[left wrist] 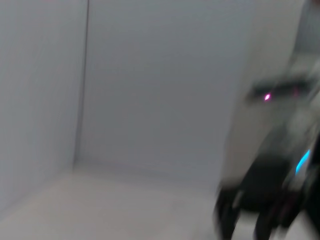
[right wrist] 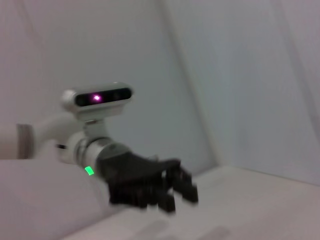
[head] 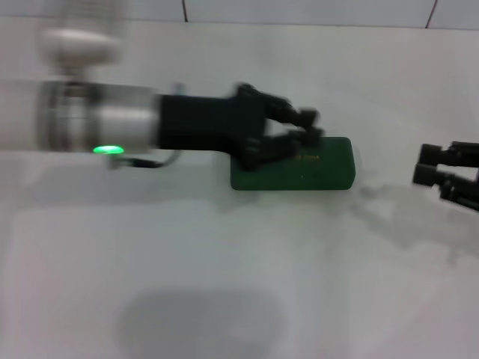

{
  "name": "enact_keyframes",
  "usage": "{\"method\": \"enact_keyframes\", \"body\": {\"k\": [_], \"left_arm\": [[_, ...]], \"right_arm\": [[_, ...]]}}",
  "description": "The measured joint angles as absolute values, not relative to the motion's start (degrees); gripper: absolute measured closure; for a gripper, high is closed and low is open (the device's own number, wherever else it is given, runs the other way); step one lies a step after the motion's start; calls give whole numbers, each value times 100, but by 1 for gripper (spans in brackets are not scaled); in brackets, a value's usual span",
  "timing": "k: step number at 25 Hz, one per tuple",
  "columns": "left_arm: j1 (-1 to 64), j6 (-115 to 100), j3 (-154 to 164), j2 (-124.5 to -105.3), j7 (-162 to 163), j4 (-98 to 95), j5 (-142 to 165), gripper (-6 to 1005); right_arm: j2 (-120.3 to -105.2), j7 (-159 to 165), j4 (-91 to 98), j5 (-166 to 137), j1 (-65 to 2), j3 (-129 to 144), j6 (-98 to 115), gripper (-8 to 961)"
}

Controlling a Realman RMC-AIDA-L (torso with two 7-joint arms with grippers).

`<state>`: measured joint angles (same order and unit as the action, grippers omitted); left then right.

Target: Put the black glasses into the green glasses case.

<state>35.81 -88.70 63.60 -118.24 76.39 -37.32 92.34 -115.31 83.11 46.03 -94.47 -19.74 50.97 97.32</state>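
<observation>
The green glasses case (head: 318,170) lies flat on the white table (head: 224,262), right of the middle, with small gold lettering on its top; it looks closed. My left gripper (head: 313,127) reaches in from the left and hangs over the case's far left part, covering that end. It also shows in the right wrist view (right wrist: 170,192), blurred, with nothing visible in it. My right gripper (head: 425,164) is only slightly open and empty at the table's right edge, clear of the case. The black glasses show in no view.
A tiled wall (head: 299,11) runs along the table's far edge. The left wrist view shows bare walls and my right arm (left wrist: 272,185), blurred. A soft shadow (head: 202,321) lies on the table near the front.
</observation>
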Motion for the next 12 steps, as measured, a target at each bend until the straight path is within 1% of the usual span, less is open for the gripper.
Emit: {"method": "enact_keyframes", "body": {"k": [1,4,7,9,12], "left_arm": [[3381,-9246,6262,-11729,7618,-3830,8979,851],[2873,-10213,5898,-11432,7577,-3887,8519,775],[2473,-10677,5631,-11239,7348,-3846,8492,699],[2261,-10827,5611,-11181,7106,-3826,8516,649],[2060,-10959,5633,-11164,6816,-3702,8606,500]], "right_arm": [[-11546,8247,4600,-9437,-2008,5111,9890,654],[-11600,8023,4524,-9168,-2109,5223,10448,652],[-11613,7893,4441,-8511,-2181,5743,10611,521],[-11611,7798,4441,-8232,-2238,6155,10510,433],[-11610,7683,4398,-8069,-2387,6526,10268,313]]}}
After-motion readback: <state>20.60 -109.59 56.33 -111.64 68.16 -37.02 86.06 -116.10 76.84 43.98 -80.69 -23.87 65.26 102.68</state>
